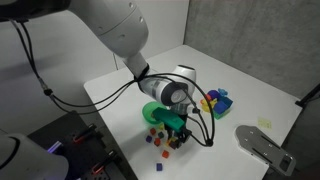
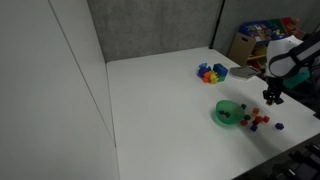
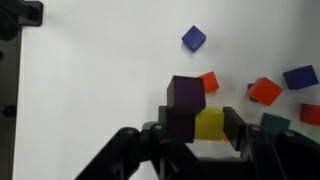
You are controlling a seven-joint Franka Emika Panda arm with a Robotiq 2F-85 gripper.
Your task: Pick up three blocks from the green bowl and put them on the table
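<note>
My gripper [image 3: 206,128] is well above the white table [image 3: 100,70], and its fingers are shut on a yellow block [image 3: 210,120]. A dark purple block [image 3: 186,92] sits right against the left finger. Several loose blocks lie on the table around it: orange [image 3: 209,82], red-orange [image 3: 265,91], blue [image 3: 193,38] and teal [image 3: 273,124]. In both exterior views the gripper [image 1: 176,126] [image 2: 272,98] is beside the green bowl [image 1: 151,111] [image 2: 229,113], with small blocks [image 1: 157,136] [image 2: 252,122] scattered next to the bowl. The bowl is just at the right edge of the wrist view.
The bigger colourful block cluster [image 1: 215,100] [image 2: 211,72] stands behind the bowl. A grey metal piece [image 1: 262,145] lies near the table's corner. A shelf with toys [image 2: 255,40] stands beyond the table. The table edge runs close to the blocks.
</note>
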